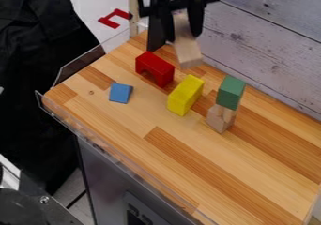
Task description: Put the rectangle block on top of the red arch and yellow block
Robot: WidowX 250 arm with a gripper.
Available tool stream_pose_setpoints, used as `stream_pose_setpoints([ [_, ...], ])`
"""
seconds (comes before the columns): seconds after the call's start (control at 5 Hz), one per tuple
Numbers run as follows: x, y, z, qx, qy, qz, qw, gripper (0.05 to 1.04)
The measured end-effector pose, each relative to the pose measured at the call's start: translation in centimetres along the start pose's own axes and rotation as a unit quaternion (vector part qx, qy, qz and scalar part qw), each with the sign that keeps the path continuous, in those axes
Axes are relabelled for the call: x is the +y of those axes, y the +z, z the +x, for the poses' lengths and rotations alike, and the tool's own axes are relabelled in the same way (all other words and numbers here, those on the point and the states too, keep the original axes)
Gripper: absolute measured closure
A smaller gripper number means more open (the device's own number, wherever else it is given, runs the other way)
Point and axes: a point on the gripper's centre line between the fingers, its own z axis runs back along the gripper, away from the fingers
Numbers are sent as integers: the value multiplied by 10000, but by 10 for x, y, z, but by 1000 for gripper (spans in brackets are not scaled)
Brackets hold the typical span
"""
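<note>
At the top of the camera view the gripper [183, 27] is shut on a long pale wooden rectangle block [188, 49], which hangs down from between its fingers, slightly tilted. Below and left of it, the red arch [155, 69] stands on the wooden top with its opening toward the lower left. The yellow block [186, 95] stands to the lower right of the arch, with a gap between the two. The held block's lower end appears above and behind that gap.
A green block [231, 92] rests on natural wood pieces [220, 118] right of the yellow block. A small blue block [120, 93] lies left of it. A clear rail [113, 150] edges the wooden table [207, 172] at the front left; a whitish plank wall [270, 46] stands behind.
</note>
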Motion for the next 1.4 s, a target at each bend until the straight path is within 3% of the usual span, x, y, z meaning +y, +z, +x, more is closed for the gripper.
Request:
stream_pose_setpoints([
  [0.2, 2, -12, 5, -11, 177, -3, 9998, 613],
  [0.6, 5, -41, 6, 327, 459, 137, 9983, 614],
  [0.8, 6, -61, 13, 572, 597, 9, 9966, 613],
  [1.4, 7, -70, 32, 660, 750, -87, 9950, 613],
])
